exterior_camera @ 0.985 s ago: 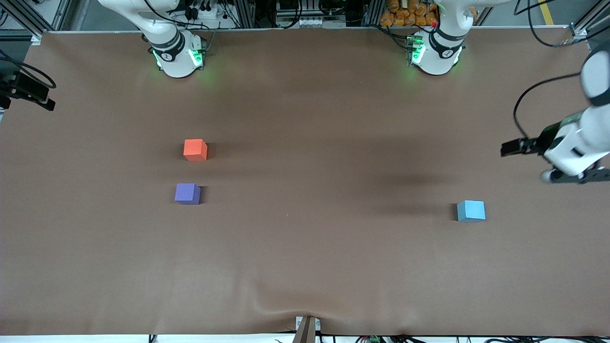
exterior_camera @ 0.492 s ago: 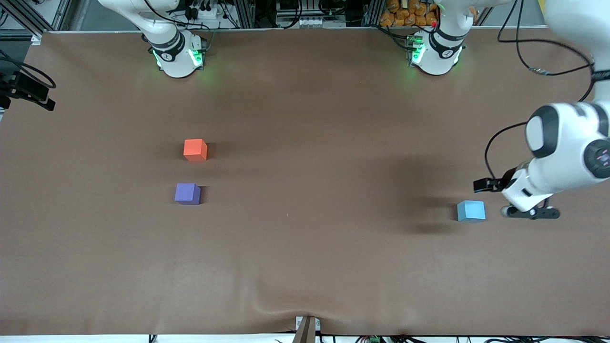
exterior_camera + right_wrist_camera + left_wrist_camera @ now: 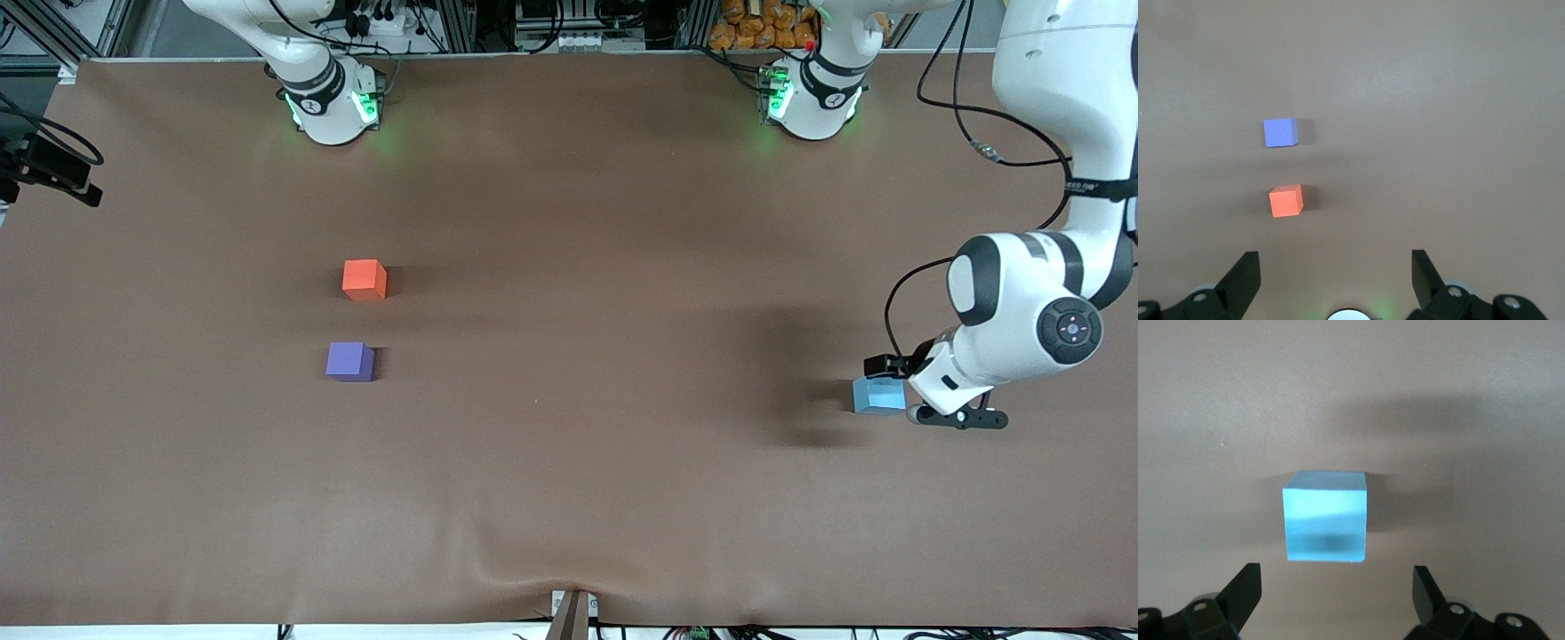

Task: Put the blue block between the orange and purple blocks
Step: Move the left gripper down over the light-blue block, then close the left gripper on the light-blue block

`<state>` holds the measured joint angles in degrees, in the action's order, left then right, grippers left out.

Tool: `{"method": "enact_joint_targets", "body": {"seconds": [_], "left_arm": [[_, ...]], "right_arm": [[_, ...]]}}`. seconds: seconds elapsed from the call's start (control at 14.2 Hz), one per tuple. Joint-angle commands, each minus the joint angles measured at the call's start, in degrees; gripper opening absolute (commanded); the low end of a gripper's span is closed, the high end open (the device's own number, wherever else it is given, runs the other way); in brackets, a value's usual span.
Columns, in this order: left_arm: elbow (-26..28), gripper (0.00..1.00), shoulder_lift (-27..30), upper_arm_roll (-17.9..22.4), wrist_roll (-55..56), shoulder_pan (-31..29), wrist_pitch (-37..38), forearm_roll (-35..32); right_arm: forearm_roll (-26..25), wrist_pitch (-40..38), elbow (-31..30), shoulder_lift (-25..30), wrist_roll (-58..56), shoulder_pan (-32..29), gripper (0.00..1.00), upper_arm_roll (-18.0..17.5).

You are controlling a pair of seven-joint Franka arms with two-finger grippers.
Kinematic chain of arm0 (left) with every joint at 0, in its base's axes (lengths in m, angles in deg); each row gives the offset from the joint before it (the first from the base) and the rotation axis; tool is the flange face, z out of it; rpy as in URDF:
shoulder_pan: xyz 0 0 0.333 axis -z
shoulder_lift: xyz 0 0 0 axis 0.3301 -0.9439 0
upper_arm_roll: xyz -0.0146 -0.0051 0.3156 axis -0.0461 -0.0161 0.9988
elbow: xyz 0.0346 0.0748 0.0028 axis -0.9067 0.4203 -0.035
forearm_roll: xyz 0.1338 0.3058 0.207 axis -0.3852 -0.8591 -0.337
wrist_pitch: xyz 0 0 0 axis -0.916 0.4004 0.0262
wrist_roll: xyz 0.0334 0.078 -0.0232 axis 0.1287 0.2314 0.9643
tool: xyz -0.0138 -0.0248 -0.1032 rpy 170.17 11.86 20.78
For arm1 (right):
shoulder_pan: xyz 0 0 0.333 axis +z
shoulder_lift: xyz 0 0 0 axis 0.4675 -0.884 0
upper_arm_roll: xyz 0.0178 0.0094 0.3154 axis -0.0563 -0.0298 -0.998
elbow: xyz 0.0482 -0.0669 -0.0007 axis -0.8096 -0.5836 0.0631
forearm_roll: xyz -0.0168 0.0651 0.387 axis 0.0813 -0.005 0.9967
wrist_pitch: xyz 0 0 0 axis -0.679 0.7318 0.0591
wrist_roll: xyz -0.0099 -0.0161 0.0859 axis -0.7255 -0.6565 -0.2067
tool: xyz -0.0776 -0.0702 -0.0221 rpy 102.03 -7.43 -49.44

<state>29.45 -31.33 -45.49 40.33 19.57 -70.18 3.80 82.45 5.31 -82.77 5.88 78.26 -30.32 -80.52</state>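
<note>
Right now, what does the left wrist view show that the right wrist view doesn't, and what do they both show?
Only the left wrist view shows the blue block, resting on the table just ahead of the left gripper, whose jaws are open wider than the block. Only the right wrist view shows the orange block and the purple block, sitting apart with a gap between them, well ahead of the right gripper, which waits open above the table. Both views share the brown table and an open pair of dark jaws holding nothing.
</note>
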Motion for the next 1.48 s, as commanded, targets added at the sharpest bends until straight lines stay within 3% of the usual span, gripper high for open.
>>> {"method": "enact_joint_targets", "body": {"seconds": [0.0, 0.63, 0.77, 0.84, 0.98, 1.2, 1.41], "left_arm": [[-3.2, 1.00, -4.1, 0.0, 0.1, -0.2, -1.2, -0.2], [-4.3, 1.00, -9.8, 0.4, -1.1, -0.4, -5.0, -2.7], [-4.3, 0.37, -9.8, 0.4, -1.1, -0.1, -5.2, -2.8], [-4.2, 0.20, -9.6, 0.4, -1.1, -0.2, -5.2, -2.9], [-3.4, 0.06, -8.3, 0.1, -0.6, 0.3, -4.9, -3.1], [0.1, 0.06, -1.5, -0.2, 3.5, 5.4, -2.3, -3.1], [-0.5, 0.06, 0.7, -3.4, 17.1, 12.9, 1.3, -3.0]], "right_arm": [[-0.4, -0.4, 0.0, 0.7, 0.4, -0.8, 1.00, -0.5], [-0.3, -0.4, 0.0, 0.8, 0.4, -0.8, 1.00, -0.5], [-0.3, -0.4, 0.0, 0.7, 0.4, -0.9, 1.00, -0.5], [-0.3, -0.4, 0.0, 0.7, 0.4, -0.9, 1.00, -0.5], [-0.2, -0.4, 0.0, 0.7, 0.5, -1.0, 1.00, -0.5], [-0.2, -0.4, 0.0, 0.7, 0.4, -1.0, 1.00, -0.5], [-0.2, -0.4, 0.0, 0.7, 0.4, -0.9, 1.00, -0.5]]}}
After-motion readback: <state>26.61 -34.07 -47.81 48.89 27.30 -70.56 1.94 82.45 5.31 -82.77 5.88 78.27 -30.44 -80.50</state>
